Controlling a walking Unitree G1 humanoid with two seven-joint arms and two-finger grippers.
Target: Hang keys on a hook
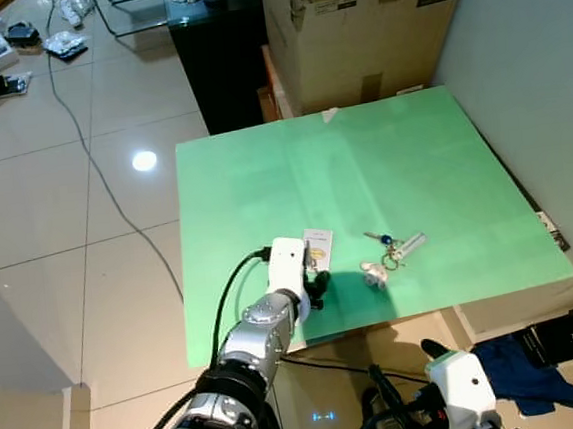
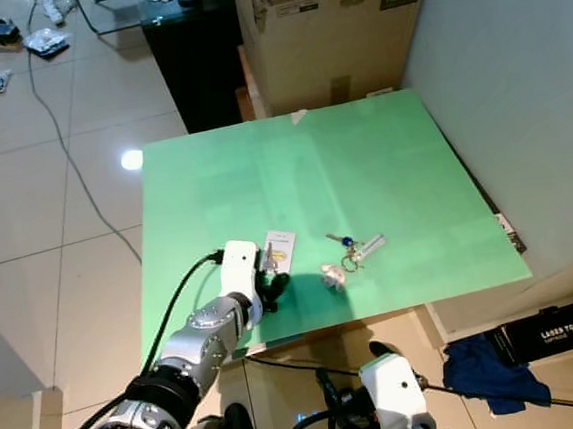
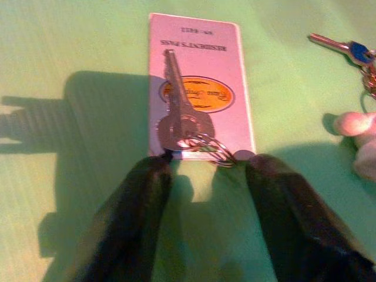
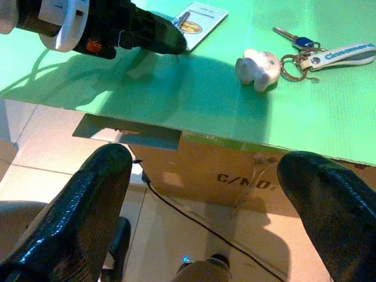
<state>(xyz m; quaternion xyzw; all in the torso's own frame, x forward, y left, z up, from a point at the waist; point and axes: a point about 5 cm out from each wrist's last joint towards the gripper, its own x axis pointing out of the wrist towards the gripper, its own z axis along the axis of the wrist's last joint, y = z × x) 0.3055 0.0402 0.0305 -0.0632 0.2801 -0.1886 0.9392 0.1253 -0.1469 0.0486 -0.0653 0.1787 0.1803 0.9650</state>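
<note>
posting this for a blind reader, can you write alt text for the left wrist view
Two black fingers of the left gripper, spread apart, reach toward a key on a ring lying on a white card with an orange oval, all on a green board. Beside them lie a second key with a blue head and a small white charm.

L arm [image 1: 261, 327] outstretched, fingers [image 3: 135, 217] apart; R gripper [image 4: 205, 205] agape.
</note>
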